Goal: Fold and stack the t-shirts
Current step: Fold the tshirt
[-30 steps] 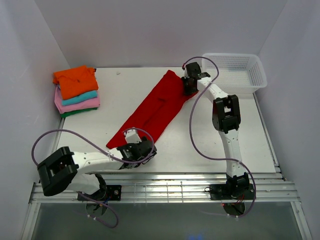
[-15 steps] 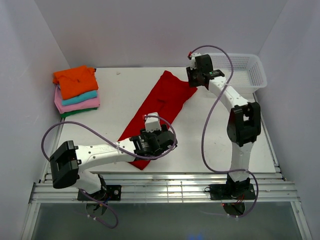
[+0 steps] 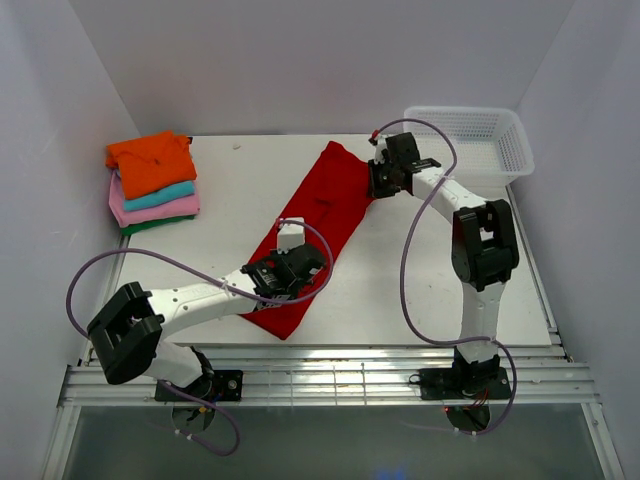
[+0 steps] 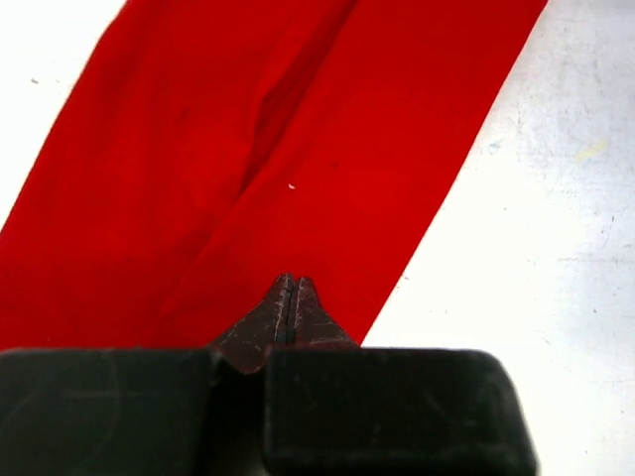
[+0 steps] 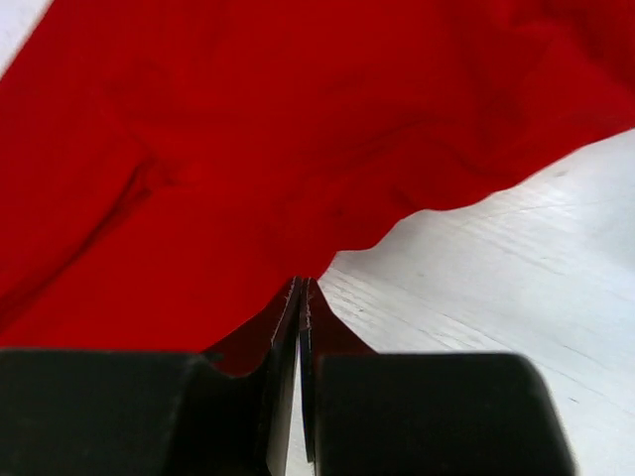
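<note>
A bright red t-shirt (image 3: 325,205), folded into a long strip, lies diagonally across the table. My left gripper (image 3: 305,270) hangs over its near half with the jaws shut. In the left wrist view its tips (image 4: 291,281) sit above the flat red cloth (image 4: 248,149), and no cloth shows between them. My right gripper (image 3: 378,183) is at the far right edge of the strip, also shut. Its tips (image 5: 303,285) meet right where the red hem (image 5: 248,129) ends. Folded t-shirts are stacked at the far left: orange (image 3: 150,160), teal (image 3: 165,194), pink (image 3: 150,210), dark green (image 3: 150,226).
A white mesh basket (image 3: 470,140) stands at the far right corner, just behind the right arm. White walls enclose the table on the left, back and right. Purple cables loop off both arms. A metal rail (image 3: 320,375) runs along the near edge.
Both grippers have shut. The left one rose and moved further back over the shirt, whose near end now lies further right. The right one is higher than before, still over the shirt's edge.
</note>
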Tool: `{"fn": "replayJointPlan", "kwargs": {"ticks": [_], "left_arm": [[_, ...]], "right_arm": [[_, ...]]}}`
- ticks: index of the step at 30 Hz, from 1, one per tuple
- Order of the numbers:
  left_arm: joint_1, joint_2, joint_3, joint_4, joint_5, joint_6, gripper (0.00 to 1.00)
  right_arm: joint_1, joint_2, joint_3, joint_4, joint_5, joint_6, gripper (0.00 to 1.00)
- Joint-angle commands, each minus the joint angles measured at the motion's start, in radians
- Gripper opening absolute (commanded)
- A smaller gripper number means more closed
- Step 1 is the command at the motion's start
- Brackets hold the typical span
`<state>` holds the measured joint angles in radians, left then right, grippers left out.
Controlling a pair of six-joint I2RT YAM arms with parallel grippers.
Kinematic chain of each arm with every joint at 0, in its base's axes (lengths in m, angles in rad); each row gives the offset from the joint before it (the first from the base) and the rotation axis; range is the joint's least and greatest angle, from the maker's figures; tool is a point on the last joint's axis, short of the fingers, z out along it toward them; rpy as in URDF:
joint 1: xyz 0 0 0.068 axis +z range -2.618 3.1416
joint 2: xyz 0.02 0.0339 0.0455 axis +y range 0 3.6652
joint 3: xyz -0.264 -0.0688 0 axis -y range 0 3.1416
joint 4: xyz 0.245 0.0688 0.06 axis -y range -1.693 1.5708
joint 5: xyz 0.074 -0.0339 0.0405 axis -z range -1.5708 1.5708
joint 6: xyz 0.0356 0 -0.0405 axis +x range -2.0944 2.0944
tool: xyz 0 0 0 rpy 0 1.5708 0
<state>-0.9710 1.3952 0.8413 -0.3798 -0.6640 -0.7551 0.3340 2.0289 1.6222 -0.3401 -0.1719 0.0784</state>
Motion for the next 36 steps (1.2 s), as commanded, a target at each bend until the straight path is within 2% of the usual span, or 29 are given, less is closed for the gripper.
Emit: {"fn": "replayJointPlan", "kwargs": {"ticks": [1, 4, 14, 19, 27, 36], "left_arm": [[-0.003, -0.018, -0.015, -0.017, 0.027, 0.002, 0.00], [-0.003, 0.007, -0.028, -0.054, 0.047, -0.021, 0.00], [-0.005, 0.063, -0.179, -0.025, 0.144, -0.092, 0.00], [-0.018, 0.080, -0.226, -0.007, 0.188, -0.130, 0.00], [-0.087, 0.091, -0.196, 0.005, 0.224, -0.196, 0.00], [-0.222, 0.223, -0.101, 0.009, 0.236, -0.365, 0.00]], "right_arm": [[0.003, 0.043, 0.047, 0.013, -0.101, 0.049, 0.08], [0.004, 0.095, 0.082, 0.015, -0.106, 0.061, 0.08], [0.005, 0.224, 0.156, 0.038, -0.100, 0.084, 0.08], [0.013, 0.302, 0.218, -0.019, -0.055, 0.077, 0.08], [0.033, 0.434, 0.343, -0.053, -0.047, 0.084, 0.08], [0.040, 0.525, 0.476, -0.037, -0.080, 0.135, 0.08]]}}
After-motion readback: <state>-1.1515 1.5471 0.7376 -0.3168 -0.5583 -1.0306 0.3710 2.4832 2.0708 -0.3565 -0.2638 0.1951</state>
